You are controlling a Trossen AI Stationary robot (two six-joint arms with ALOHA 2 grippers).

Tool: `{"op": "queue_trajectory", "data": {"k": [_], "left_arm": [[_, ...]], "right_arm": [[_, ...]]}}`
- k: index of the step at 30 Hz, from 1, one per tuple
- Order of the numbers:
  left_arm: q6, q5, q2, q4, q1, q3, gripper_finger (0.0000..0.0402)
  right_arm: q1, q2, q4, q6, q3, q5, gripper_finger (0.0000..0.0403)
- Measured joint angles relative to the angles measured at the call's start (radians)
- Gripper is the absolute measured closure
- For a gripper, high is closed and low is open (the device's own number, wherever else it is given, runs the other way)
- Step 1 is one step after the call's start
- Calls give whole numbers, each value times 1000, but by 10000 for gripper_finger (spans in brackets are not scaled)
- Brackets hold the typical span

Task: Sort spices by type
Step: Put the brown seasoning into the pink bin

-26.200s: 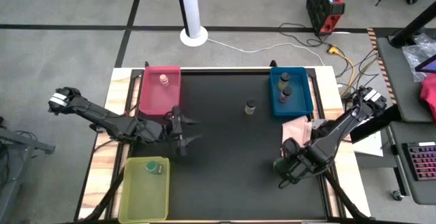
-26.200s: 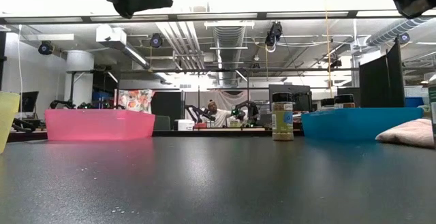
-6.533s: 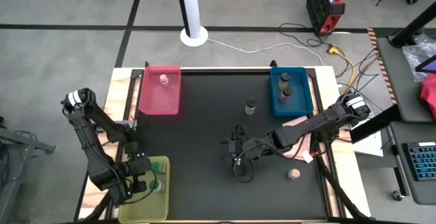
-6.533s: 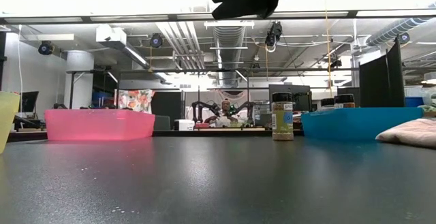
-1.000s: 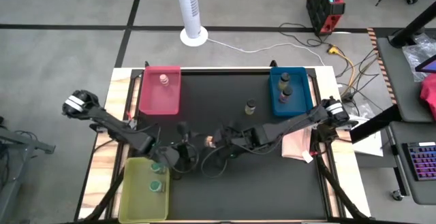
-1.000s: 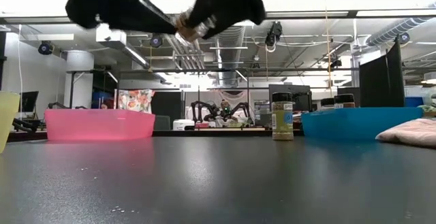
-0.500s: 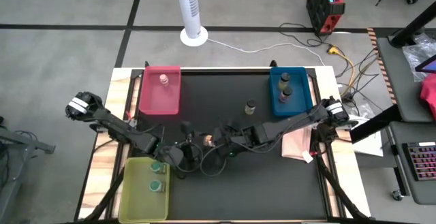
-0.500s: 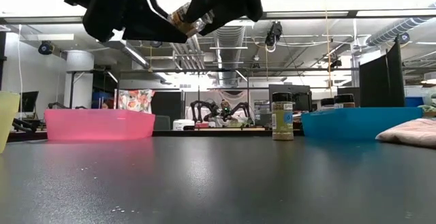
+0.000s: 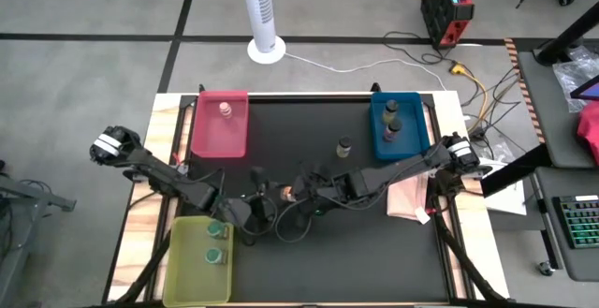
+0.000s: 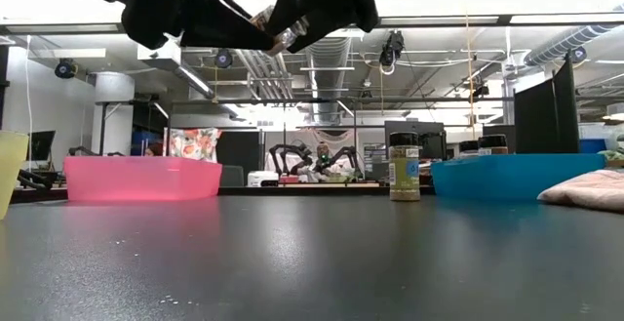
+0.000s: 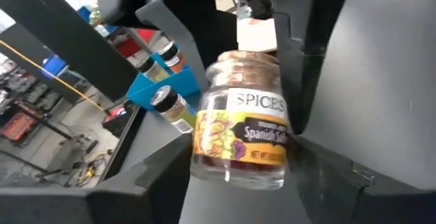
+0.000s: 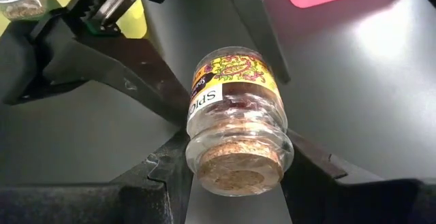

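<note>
Both end effectors pinch one jar (image 9: 287,193) mid-frame above the dark bench (image 9: 374,252); left end effector (image 9: 263,194) has closed in since earlier.

A clear glass spice jar (image 12: 235,118) with a cork stopper, dark red contents and a yellow patterned label is held tilted in the air above the middle of the table, gripped from opposite sides by the right gripper (image 9: 298,194) and the left gripper (image 9: 265,196). A dark-capped jar (image 9: 344,147) is seen upright on the table toward the far edge, just beside the blue tray, in which two more dark-capped jars (image 9: 391,121) are stood. One pinkish-topped jar (image 9: 225,110) is placed in the red tray at the far left corner, and two green-lidded jars (image 9: 216,243) are set in the yellow-green tray at the near left corner.
</note>
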State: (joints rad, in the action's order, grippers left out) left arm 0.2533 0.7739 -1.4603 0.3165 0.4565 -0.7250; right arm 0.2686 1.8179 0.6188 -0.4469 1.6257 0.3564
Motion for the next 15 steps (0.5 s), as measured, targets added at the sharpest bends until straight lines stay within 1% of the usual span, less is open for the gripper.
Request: {"op": "queue_trajectory", "data": {"k": [6, 11, 13, 15], "left_arm": [[4, -15, -8, 16, -3, 0, 224], [4, -14, -8, 23, -2, 0, 225], [2, -13, -8, 24, -2, 1, 225], [-1, -5, -8, 44, -2, 4, 225]], "right_arm": [[-3, 0, 1, 3, 0, -9, 234], [-3, 0, -1, 13, 0, -24, 234], [-3, 0, -2, 25, 0, -23, 215], [-3, -3, -8, 45, 0, -19, 177]]}}
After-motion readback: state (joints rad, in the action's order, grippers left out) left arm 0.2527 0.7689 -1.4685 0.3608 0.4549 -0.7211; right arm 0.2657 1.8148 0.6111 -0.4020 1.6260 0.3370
